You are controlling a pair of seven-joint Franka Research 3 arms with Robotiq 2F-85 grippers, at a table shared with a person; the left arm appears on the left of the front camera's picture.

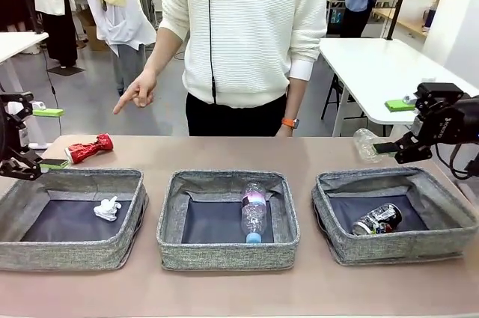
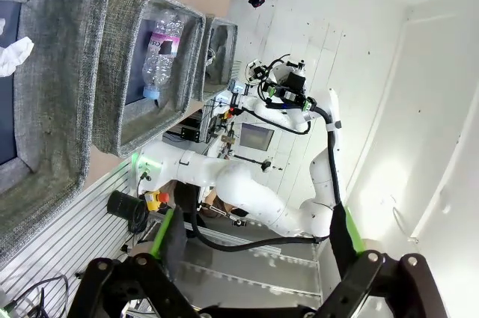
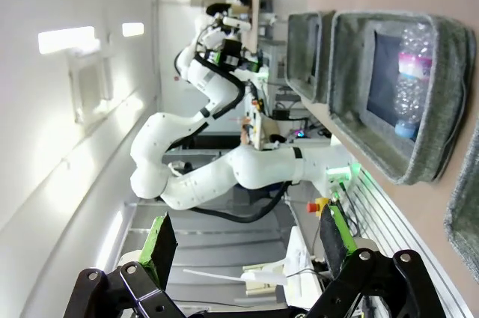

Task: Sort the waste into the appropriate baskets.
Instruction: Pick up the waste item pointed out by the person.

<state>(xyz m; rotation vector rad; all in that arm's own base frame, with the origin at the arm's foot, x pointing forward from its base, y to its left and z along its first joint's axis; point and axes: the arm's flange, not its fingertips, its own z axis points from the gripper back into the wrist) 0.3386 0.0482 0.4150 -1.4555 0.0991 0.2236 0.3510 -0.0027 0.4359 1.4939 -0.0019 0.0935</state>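
Red crushed can (image 1: 88, 147) sits near the table's (image 1: 224, 155) far-left corner, behind left basket (image 1: 71, 177). Likely light and stiff: pinch across its flattened middle. Clear plastic (image 1: 365, 144) near far-right edge, flimsy. Left gripper (image 2: 257, 222) jaws apart, right gripper (image 3: 247, 234) likewise.

Left gripper (image 2: 257, 213) fingers apart; right gripper (image 3: 245, 215) seemingly too.

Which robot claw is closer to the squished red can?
Left. The left gripper hangs close beside the red can, on its left; the right gripper is far off to its right, across the table.
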